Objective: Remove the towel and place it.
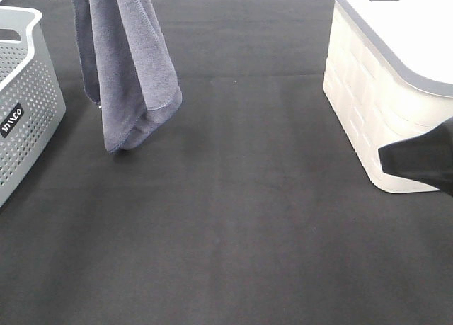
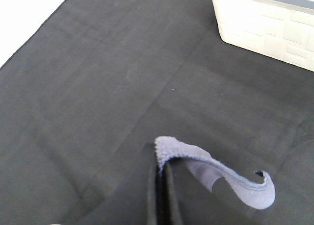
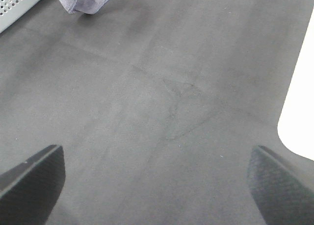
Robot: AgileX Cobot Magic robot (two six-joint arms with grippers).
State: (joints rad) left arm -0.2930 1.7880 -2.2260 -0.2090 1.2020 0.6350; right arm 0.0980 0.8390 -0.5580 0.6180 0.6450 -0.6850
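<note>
A basket (image 1: 25,91) stands at the left edge of the tabletop (image 1: 248,219), a bin (image 1: 382,105) toward its back right corner. The towel (image 1: 131,70) hangs between them, nearer the basket.

The towel (image 1: 131,70) is seen in slate blue-grey, while the desk (image 1: 248,226) is covered in charcoal-black cloth. The laundry basket (image 1: 28,105) is coloured light grey, patterned with small round holes and tagged in white on black; the storage bin (image 1: 375,112) is finished in cream-white with a raised brick pattern and a grey-edged lid. The right claw (image 3: 156,156) is shown in black with a fine cross-hatched texture.
</note>
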